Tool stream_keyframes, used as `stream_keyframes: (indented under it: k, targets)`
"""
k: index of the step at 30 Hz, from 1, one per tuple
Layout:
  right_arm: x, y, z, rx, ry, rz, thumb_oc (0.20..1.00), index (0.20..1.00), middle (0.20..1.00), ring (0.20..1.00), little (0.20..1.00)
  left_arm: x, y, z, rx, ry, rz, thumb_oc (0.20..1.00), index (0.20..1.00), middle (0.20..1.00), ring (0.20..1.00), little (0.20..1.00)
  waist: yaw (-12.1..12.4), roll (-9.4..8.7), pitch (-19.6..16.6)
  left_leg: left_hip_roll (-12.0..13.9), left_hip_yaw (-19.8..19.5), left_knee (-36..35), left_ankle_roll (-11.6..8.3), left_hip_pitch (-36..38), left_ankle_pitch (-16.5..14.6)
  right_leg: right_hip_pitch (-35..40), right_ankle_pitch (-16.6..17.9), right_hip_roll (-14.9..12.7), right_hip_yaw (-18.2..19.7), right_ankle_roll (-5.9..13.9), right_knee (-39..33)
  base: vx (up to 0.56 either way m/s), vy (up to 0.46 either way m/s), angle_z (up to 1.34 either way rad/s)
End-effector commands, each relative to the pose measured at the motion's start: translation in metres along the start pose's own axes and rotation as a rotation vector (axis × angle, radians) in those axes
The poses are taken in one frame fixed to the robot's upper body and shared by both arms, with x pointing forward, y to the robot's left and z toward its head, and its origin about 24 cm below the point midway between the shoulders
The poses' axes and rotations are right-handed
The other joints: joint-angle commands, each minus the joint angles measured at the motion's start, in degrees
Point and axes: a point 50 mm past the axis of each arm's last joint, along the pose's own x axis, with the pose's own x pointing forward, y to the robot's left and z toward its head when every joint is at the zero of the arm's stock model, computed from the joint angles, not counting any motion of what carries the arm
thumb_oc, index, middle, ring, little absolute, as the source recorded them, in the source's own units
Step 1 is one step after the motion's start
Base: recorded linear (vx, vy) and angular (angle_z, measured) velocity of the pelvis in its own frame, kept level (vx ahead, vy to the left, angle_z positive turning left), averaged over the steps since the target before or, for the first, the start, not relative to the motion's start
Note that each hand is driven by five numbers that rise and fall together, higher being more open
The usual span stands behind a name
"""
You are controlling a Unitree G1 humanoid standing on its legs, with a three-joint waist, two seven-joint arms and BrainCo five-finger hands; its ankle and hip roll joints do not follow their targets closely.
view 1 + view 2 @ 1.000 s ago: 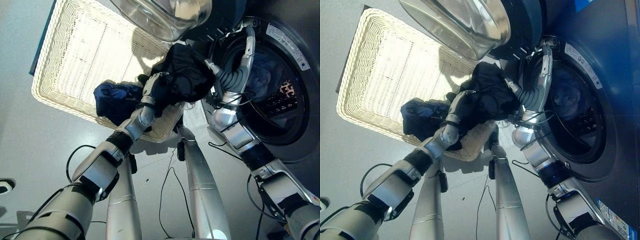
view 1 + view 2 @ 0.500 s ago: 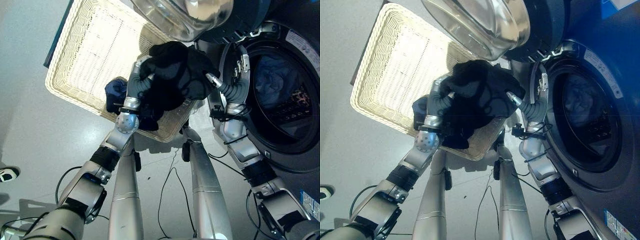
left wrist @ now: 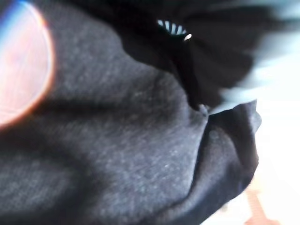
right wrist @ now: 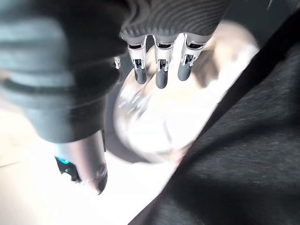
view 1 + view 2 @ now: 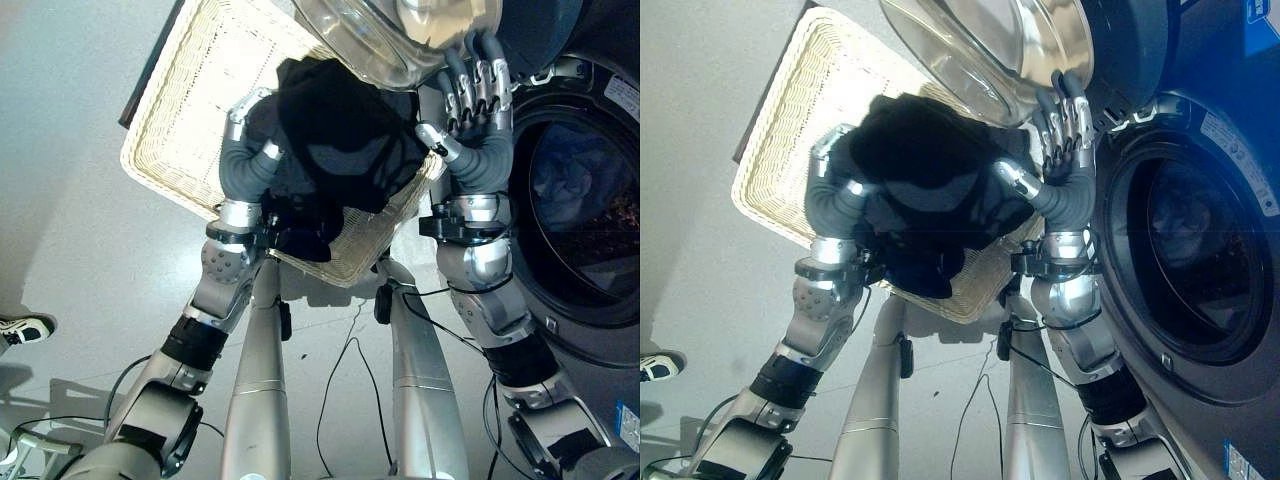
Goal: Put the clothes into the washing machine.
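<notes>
A black garment (image 5: pixel 340 145) hangs lifted above the white wicker basket (image 5: pixel 185 125), bunched over my left hand (image 5: pixel 245 165). That hand's fingers curl into the cloth, which covers most of them; the left wrist view shows the dark cloth (image 3: pixel 122 154) up close. My right hand (image 5: pixel 478 125) stands beside the garment's right edge with fingers straight, pointing at the glass door (image 5: pixel 400 35); its thumb is just clear of the cloth. The washing machine's round opening (image 5: pixel 590 230) lies right of both hands, with blue laundry (image 5: pixel 562 180) inside.
The machine's open door bulges over the basket's far corner, just above the garment. In the right wrist view the straight fingers (image 4: pixel 159 70) sit close to the door glass (image 4: pixel 154 122). A person's shoe (image 5: pixel 20 328) rests on the grey floor at far left.
My left hand has raised the black garment off the basket toward the door. My right hand left the drum's rim and came up beside the cloth, fingers straight. The camera has shifted too.
</notes>
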Motion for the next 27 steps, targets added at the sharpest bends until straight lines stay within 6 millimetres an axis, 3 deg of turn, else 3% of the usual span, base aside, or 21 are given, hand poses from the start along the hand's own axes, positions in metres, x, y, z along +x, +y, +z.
stream_keyframes:
  k: [1, 8, 13, 27]
  targets:
    - [0.0, 0.002, 0.0, 0.043, 0.016, 0.094, 1.0, 1.0, 1.0, 1.0, 1.0, 0.019, -0.007, 0.013, -0.047, -0.133, -0.065, 0.2, 0.2, 0.2, 0.2, 0.2, -2.0, 0.83, -1.2, -3.8, 1.9, 5.3, 2.1, -1.1, -5.1, 4.8, 14.5, 3.7, -3.9, 4.22, -17.9, 0.0, 0.0, 0.0]
    - [0.007, 0.021, -0.007, 0.137, 0.095, 0.25, 1.0, 1.0, 1.0, 1.0, 1.0, 0.024, -0.012, 0.018, -0.077, -0.149, -0.115, 0.2, 0.2, 0.2, 0.2, 0.2, -1.2, 1.1, -1.2, -3.9, 1.7, 5.2, 2.07, -0.6, -4.8, 5.7, 14.3, 3.4, -4.5, 3.98, -18.2, 0.0, 0.0, 0.0]
    - [0.007, 0.038, -0.021, 0.113, 0.182, 0.347, 1.0, 1.0, 1.0, 1.0, 1.0, 0.027, -0.019, 0.024, -0.126, -0.191, -0.156, 0.2, 0.2, 0.2, 0.2, 0.2, -0.5, 1.54, -1.2, -3.9, 1.4, 5.2, 2.04, -0.4, -4.5, 6.0, 14.1, 3.1, -5.0, 3.69, -18.1, 0.0, 0.0, 0.0]
    - [0.012, 0.038, -0.054, -0.129, 0.31, 0.384, 1.0, 1.0, 1.0, 1.0, 1.0, 0.037, -0.034, 0.041, -0.196, -0.305, -0.272, 0.2, 0.2, 0.2, 0.2, 0.2, 0.7, 2.27, -1.2, -4.7, 0.9, 5.7, 2.17, -0.4, -4.4, 6.2, 13.6, 2.9, -5.7, 3.2, -17.7, 0.0, -0.001, 0.0]
